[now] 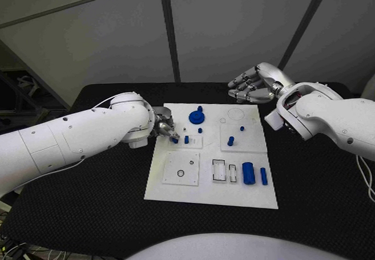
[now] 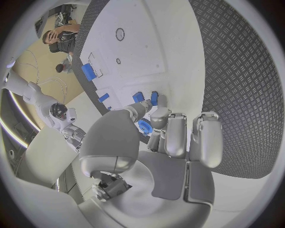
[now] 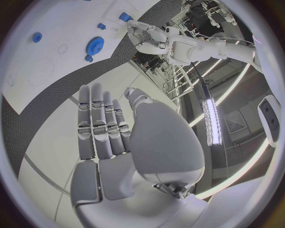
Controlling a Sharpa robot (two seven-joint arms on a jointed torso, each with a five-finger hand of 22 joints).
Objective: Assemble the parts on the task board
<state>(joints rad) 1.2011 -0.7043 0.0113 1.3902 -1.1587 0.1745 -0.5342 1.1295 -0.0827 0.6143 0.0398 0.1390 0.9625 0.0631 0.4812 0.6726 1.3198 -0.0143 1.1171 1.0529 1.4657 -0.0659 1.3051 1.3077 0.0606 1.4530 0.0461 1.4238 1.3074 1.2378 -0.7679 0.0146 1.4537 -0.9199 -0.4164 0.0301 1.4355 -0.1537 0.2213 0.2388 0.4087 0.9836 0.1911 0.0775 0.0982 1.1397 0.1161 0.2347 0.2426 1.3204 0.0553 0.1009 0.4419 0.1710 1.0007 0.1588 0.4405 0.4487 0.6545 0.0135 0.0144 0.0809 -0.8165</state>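
Observation:
The white task board [image 1: 208,189] lies in the middle of the table. My left hand [image 1: 163,127] reaches over its left edge, thumb and fingers pinching a small blue part [image 2: 144,126] just above a small square plate [image 1: 191,142]. Two more small blue parts [image 2: 137,97] stand just beyond the fingertips [image 2: 159,115]. A blue gear [image 1: 197,116] and short blue pegs [image 1: 231,141] stand further along the board. A blue cylinder [image 1: 248,173] and a blue bar [image 1: 264,176] lie near its right front. My right hand [image 1: 253,85] hovers past the board's far edge with straight fingers [image 3: 101,123], holding nothing.
A square plate with a ring hole [image 1: 181,168] and two rectangular slots [image 1: 224,171] sit on the board's front half. Black ribbed table surface [image 1: 91,202] surrounds the board. Grey wall panels stand behind the table.

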